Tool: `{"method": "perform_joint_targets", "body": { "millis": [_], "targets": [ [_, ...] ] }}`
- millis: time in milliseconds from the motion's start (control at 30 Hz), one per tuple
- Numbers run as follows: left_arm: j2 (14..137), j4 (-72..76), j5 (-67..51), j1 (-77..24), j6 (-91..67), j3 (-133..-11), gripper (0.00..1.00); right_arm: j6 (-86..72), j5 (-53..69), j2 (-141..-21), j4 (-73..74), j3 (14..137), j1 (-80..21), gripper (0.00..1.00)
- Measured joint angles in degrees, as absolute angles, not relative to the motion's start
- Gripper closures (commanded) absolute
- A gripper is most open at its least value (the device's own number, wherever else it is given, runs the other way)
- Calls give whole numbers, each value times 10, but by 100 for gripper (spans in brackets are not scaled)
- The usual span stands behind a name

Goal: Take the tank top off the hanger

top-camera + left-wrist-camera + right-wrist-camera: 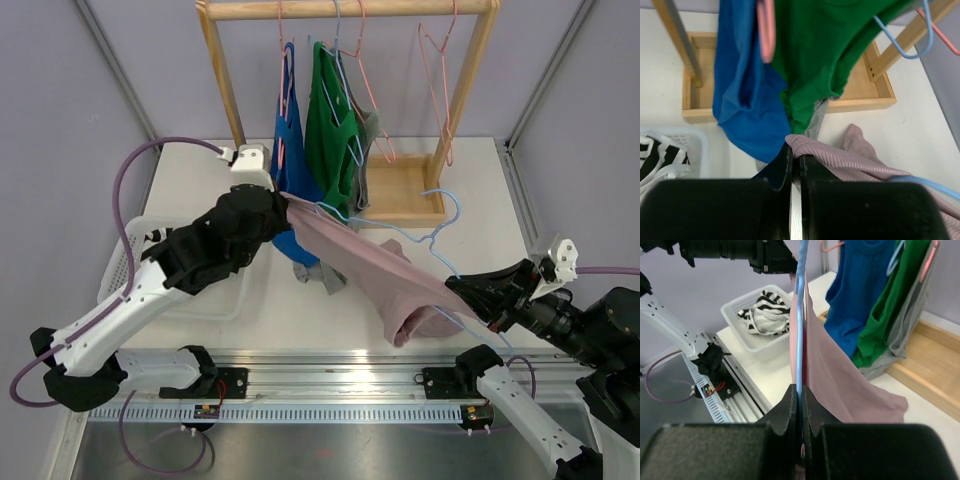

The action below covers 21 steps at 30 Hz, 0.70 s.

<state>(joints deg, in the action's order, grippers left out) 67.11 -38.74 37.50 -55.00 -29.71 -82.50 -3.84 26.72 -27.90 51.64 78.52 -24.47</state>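
Top external cam: at 4 o'clock our right gripper [462, 288] is clamped on the blue hanger [441, 228] wire, w/ the pink tank top [365, 262] draped on it. It stretches toward 10 o'clock, where our left gripper [282, 204] is pinched shut on its edge, prob. a strap, we can't tell. At 9 sits the white basket [118, 268]; at 12, the wooden rack [350, 9] w/ blue top [290, 150] and green top [332, 140].

Left arm [120, 310], right arm [530, 415] — white links, black joints. Purple cable [122, 190] off each wrist; white camera housing [250, 162] there.
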Motion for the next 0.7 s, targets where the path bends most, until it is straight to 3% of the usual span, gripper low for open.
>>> {"method": "perform_joint_targets", "body": {
  "millis": [200,400,567,700],
  "targets": [
    [616,-379,299,-514,-299,-777,100,-55,295,-248,407,724,-245,100],
    [576,-276,63,-522,-253,-644,100,-125,255,-193,146,556,-245,100],
    [591,-256,-62,-579,-218,-601,100,-180,156,-240,-125,453,-245,100],
    [609,-268,-62,-627,-210,-584,100,-189,85,-310,-137,486,-244,100]
  ]
}}
